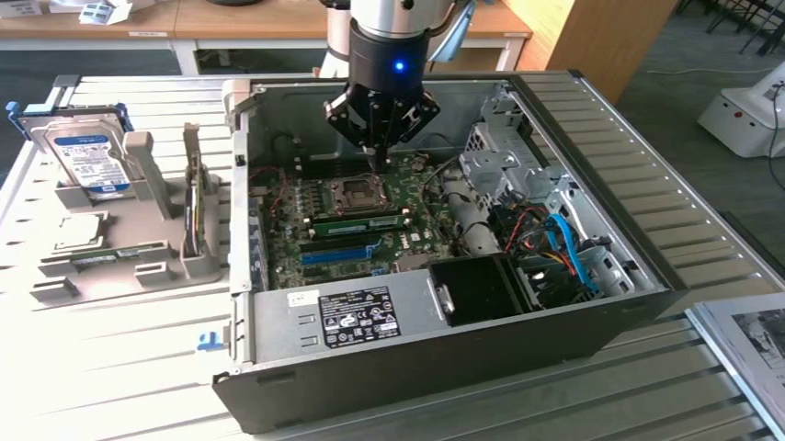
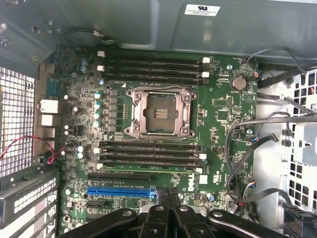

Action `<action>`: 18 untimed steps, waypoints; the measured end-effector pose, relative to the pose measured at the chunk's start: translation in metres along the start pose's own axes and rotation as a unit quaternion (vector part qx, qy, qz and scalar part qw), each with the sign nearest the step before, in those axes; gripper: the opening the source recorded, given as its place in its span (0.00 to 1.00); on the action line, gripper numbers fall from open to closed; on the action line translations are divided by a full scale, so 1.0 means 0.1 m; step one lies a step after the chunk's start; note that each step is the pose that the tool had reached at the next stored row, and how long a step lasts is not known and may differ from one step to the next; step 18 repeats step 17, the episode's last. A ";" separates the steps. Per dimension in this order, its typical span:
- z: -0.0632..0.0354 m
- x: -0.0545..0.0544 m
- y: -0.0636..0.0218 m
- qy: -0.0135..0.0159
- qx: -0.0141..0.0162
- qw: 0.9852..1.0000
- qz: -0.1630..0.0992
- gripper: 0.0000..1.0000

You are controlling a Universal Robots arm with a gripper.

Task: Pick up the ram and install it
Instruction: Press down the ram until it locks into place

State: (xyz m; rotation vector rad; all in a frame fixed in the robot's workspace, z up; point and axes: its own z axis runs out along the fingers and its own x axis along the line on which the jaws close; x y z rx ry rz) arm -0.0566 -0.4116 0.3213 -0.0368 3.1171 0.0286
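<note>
My gripper [image 1: 378, 158] hangs inside the open computer case [image 1: 613, 197], just above the empty processor socket [image 1: 358, 191] of the motherboard [image 1: 307, 262]. Its fingers are shut together with nothing between them. In the wrist view the gripper [image 2: 166, 220] is dark against the board, above the blue slot [image 2: 121, 191]. A thin green ram [image 1: 117, 251] lies in the grey holder [image 1: 160, 271] outside the case, at the exterior view's left. Another long green stick [image 1: 358, 221] stands in a memory slot beside the socket [image 2: 159, 113].
A blue-labelled hard drive [image 1: 84, 156] stands upright in the holder, with a square silver chip [image 1: 72, 231] below it. Cables [image 1: 567, 243] and a drive cage [image 1: 497, 156] crowd the case's right side, and a silver-grey power supply sits at its front left. Wires [image 2: 267, 129] run beside the board.
</note>
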 end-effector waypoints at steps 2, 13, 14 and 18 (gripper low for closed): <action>0.001 0.00 0.000 0.001 0.000 1.000 0.000 0.10; 0.002 -0.01 -0.001 0.011 0.000 1.000 0.000 0.10; 0.001 -0.01 0.000 0.011 0.000 1.000 0.000 0.10; 0.001 -0.01 0.000 0.011 0.000 1.000 0.000 0.10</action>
